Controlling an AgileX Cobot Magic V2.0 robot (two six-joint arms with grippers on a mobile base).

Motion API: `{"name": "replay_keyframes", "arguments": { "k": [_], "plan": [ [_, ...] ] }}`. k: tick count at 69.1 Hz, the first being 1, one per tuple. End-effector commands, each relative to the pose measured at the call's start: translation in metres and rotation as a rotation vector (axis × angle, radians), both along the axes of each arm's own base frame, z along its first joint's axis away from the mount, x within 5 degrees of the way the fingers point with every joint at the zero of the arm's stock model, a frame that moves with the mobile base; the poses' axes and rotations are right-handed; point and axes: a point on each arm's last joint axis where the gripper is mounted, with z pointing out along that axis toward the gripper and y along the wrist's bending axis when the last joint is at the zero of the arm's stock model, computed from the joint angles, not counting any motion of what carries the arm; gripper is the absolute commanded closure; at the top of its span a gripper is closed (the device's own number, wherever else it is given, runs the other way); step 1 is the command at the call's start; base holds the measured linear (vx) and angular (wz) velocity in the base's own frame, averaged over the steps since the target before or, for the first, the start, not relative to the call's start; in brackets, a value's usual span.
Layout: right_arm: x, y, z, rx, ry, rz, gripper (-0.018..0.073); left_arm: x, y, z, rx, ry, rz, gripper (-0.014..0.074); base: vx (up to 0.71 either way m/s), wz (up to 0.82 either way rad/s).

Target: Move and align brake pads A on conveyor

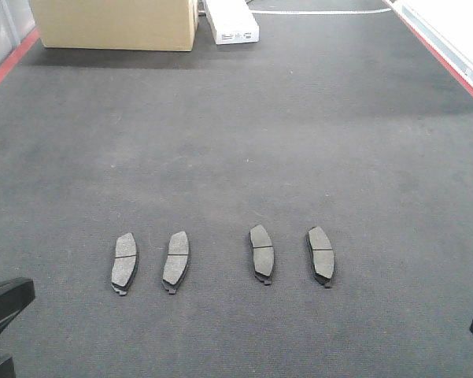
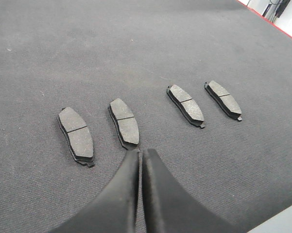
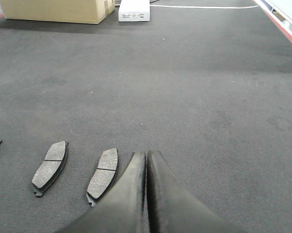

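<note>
Fingers of both grippers are pressing together, holding nothing. In the front view, four brake pads A [image 1: 124, 262] are lying in a row on the conveyor [image 1: 236, 118], seemingly aligned already. The left gripper [image 2: 140, 154] is hovering left of the first pad; the right gripper [image 3: 146, 155] is hanging beside the end pad.

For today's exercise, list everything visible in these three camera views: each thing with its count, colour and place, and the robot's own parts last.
brake pads: four, dark grey, in a row across the near part of the belt, lying as two pairs.
conveyor: one, dark charcoal with red edges, filling most of each view.
cardboard box: one, tan, far left end of the belt.
white box: one, white, beside the cardboard box.
left gripper: one, black, shut, empty, tips to the left of the leftmost pad.
right gripper: one, black, shut, empty, just right of the rightmost pad.
</note>
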Motion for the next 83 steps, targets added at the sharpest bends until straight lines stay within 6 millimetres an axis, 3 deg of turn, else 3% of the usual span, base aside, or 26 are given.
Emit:
{"name": "replay_keyframes", "arguments": {
  "k": [1, 58, 66, 83],
  "plan": [
    [0.002, 0.001, 0.015, 0.005, -0.099, 0.008, 0.0564, 0.002, -0.002, 0.014, -0.046, -0.082, -0.001, 0.0603, 0.00, 0.00],
    [0.002, 0.001, 0.015, 0.005, -0.099, 0.008, 0.0564, 0.001, -0.003, 0.023, -0.008, -0.221, -0.056, 0.0603, 0.00, 0.00],
    [0.002, 0.001, 0.015, 0.005, -0.099, 0.008, 0.0564, -0.012, 0.010, 0.034, -0.030, -0.316, -0.003, 0.0603, 0.00, 0.00],
    [0.002, 0.001, 0.015, 0.005, -0.099, 0.008, 0.0564, -0.052, 0.045, 0.048, 0.017, -0.530, 0.282, 0.0603, 0.00, 0.00]
  ]
}}
